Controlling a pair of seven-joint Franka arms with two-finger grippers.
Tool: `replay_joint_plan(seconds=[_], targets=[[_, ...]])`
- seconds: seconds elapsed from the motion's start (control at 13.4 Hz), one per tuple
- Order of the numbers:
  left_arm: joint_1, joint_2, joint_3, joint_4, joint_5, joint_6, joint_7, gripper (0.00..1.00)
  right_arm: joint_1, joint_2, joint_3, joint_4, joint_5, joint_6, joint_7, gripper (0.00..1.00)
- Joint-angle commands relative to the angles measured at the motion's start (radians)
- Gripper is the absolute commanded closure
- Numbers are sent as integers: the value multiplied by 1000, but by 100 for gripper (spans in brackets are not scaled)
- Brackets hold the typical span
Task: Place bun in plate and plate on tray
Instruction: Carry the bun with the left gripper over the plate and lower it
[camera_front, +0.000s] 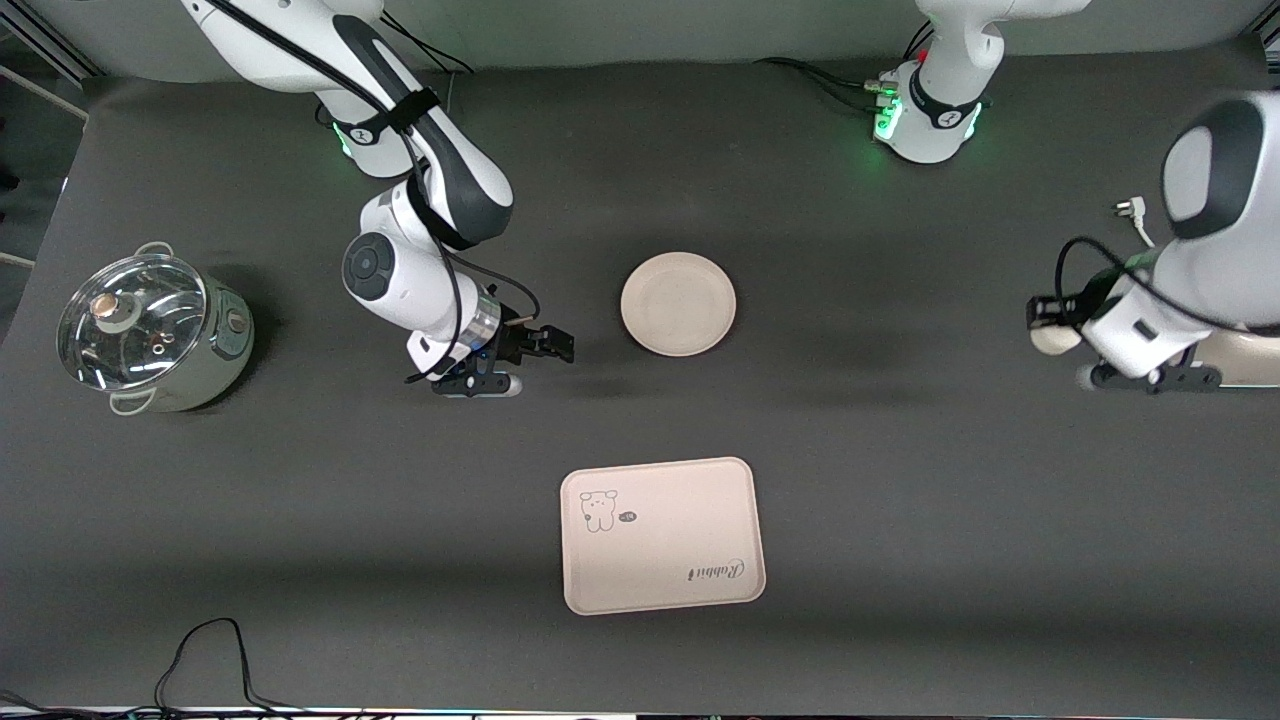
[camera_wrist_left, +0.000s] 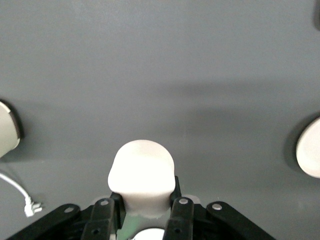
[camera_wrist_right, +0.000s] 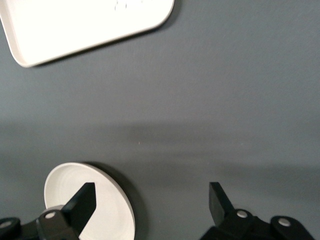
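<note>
The left wrist view is showing what the front view barely gives: the left pincer (camera_wrist_left: 146, 212) is clamping its black fingers (camera_wrist_left: 181, 216) on the bun (camera_wrist_left: 142, 172), a smooth, matte, off-white lump with a domed top, held above the dark grey surface (camera_wrist_left: 160, 75). From the front, the bun (camera_front: 1052, 339) is only peeking out as a pale knob at the left pincer (camera_front: 1065, 345), up in the air at the left arm's end of the surface.

The right pincer (camera_wrist_right: 150, 197) is hanging with its jaws spread wide and gripping nothing, the plate (camera_wrist_right: 100, 210) lying partly under one of its fingers. In the front view the right pincer (camera_front: 530, 362) is sitting just beside the round, shallow, cream plate (camera_front: 678, 303). The rounded rectangular tray (camera_front: 662, 535), bearing a cartoon animal and "Rabbit" script, is lying nearer the front camera than the plate.
</note>
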Motion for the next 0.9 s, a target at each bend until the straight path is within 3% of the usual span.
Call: replay_joint_plan(seconds=[0.0, 0.37, 0.6, 0.82], targets=[[-50, -45, 4, -35, -13, -23, -26, 63, 56, 23, -5, -3, 24, 55, 10, 0], [-242, -19, -40, -38, -79, 51, -361, 63, 56, 41, -4, -3, 23, 54, -6, 0], [-366, 42, -97, -38, -88, 160, -621, 63, 61, 55, 2, 0, 23, 61, -9, 0], [-422, 129, -169, -44, -88, 246, -788, 63, 75, 84, 1, 8, 21, 93, -10, 0]])
